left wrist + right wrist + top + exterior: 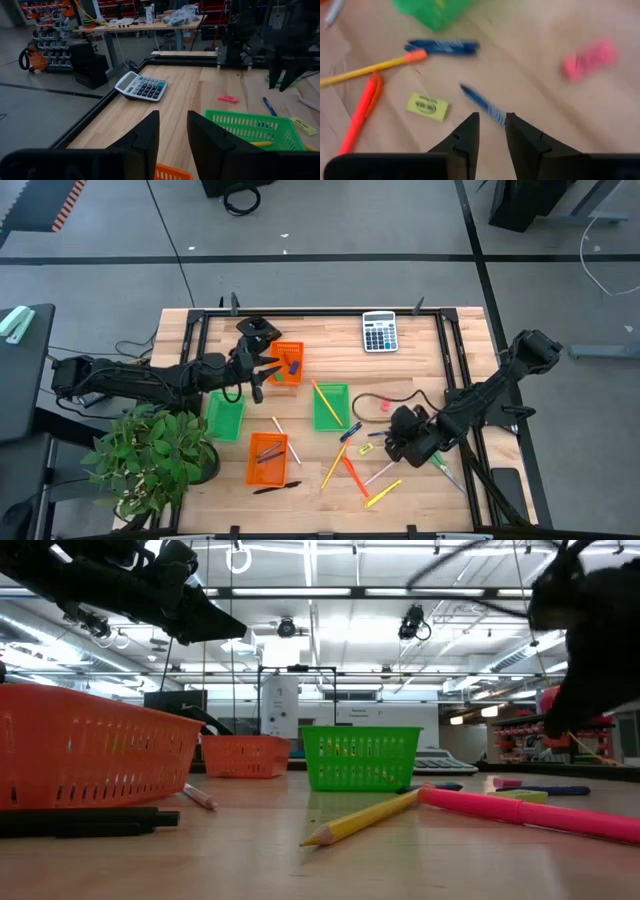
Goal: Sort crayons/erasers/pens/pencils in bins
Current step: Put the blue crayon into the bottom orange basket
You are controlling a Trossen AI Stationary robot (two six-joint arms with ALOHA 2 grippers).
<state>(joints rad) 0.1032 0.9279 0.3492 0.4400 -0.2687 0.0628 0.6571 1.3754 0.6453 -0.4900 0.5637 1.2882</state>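
Note:
Four bins stand mid-table: a far orange bin with a small purple block inside, a near orange bin, a left green bin and a right green bin holding a pencil. My left gripper hovers open and level beside the far orange bin, with nothing between its fingers. My right gripper slants down, open, over loose items. A blue pen lies on the table, its near end just ahead of that gripper's gap. Around it lie a second blue pen, a yellow eraser and a pink eraser.
A grey calculator sits at the far edge. A potted plant stands at the near left corner. A yellow pencil, an orange stick, a yellow marker and a black pen lie near the front.

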